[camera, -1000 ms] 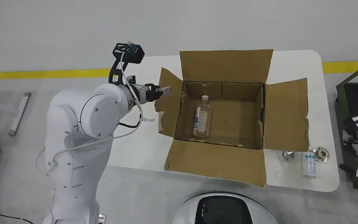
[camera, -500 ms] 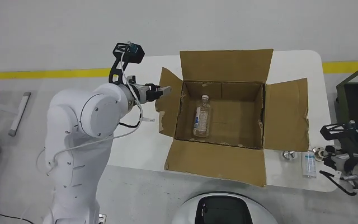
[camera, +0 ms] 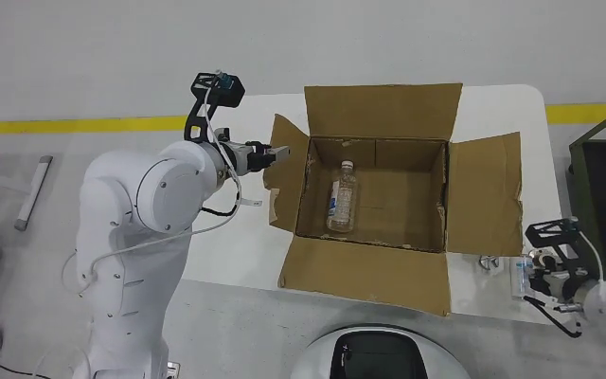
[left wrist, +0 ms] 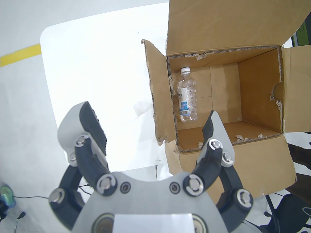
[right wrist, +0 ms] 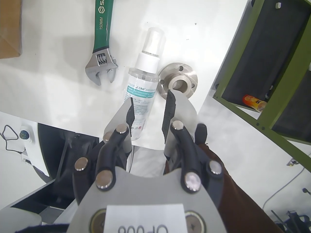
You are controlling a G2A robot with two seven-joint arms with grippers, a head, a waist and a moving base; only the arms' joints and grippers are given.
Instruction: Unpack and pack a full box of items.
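Observation:
An open cardboard box (camera: 483,194) (left wrist: 257,78) stands mid-table with its flaps spread. A clear water bottle (camera: 343,197) (left wrist: 187,95) lies inside by the left wall. My left gripper (camera: 275,152) (left wrist: 148,111) is open and empty, just outside the box's left flap. At the table's near right corner lie a clear spray bottle (camera: 522,277) (right wrist: 143,78), a steel flange (right wrist: 177,82) and a green-handled wrench (right wrist: 103,37). My right gripper (camera: 554,275) (right wrist: 150,98) is open over the spray bottle's base end, with one finger each side of it.
A green metal rack (right wrist: 267,61) stands just off the table's right edge, close to the right arm. The wrench head (camera: 488,262) pokes out from under the box's right flap. Bare white tabletop (left wrist: 97,73) stretches left of the box.
The right arm has come in from the right edge and moved left over the spray bottle. The left arm and the box contents have not moved.

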